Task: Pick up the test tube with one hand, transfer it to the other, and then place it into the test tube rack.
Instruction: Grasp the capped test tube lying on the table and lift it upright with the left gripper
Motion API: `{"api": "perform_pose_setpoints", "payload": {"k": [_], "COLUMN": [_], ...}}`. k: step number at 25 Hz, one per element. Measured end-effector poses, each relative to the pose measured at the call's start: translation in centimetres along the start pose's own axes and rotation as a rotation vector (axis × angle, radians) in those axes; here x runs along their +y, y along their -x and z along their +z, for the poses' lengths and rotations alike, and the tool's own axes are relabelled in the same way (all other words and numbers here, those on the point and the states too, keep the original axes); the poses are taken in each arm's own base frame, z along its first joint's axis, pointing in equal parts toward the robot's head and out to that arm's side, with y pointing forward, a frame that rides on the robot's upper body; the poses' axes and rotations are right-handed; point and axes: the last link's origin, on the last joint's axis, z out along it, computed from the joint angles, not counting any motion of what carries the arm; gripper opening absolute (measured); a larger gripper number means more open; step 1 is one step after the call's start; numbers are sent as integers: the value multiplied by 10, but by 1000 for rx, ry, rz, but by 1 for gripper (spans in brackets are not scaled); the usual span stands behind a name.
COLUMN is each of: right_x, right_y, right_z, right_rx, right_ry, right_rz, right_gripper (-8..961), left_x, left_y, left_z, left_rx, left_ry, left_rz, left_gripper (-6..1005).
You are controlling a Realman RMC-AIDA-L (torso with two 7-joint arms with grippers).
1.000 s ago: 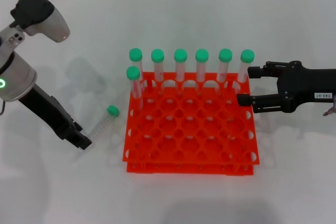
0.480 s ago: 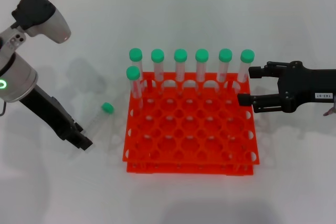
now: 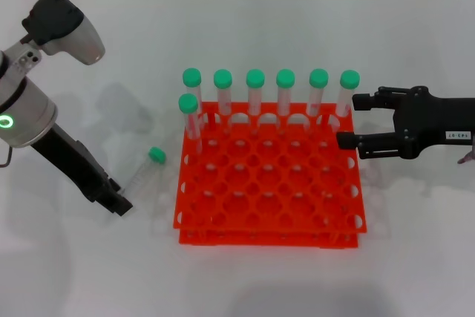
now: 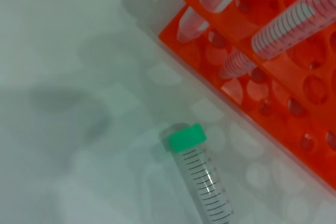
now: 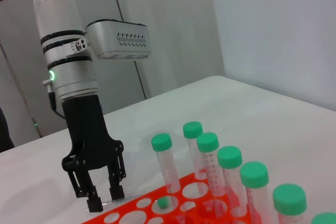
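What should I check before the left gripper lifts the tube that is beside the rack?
1. Tube is free of the rack, on its left side: ok.
2. Left gripper is at the tube's bottom end, away from the green cap: ok.
3. Left gripper has a firm hold on the tube: cannot tell.
4. Right gripper is open and waits at the rack's right edge: ok.
5. Rack has empty holes for the tube: ok, most are free.
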Motion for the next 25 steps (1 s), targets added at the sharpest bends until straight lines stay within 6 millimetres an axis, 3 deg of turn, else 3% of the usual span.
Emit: {"api": "perform_pose_setpoints", "payload": {"k": [25], "right_x": [0], "right_y": [-3], "right_z": [0], "right_rx": [-1], "right_ry": [0], "right_rz": [5], "right_gripper": [829], "left_x": [2], "left_y": [-2], "left_z": [4], "left_rx": [-23], "left_ry": [8], "left_rz": [-1], "left_gripper": [336]}}
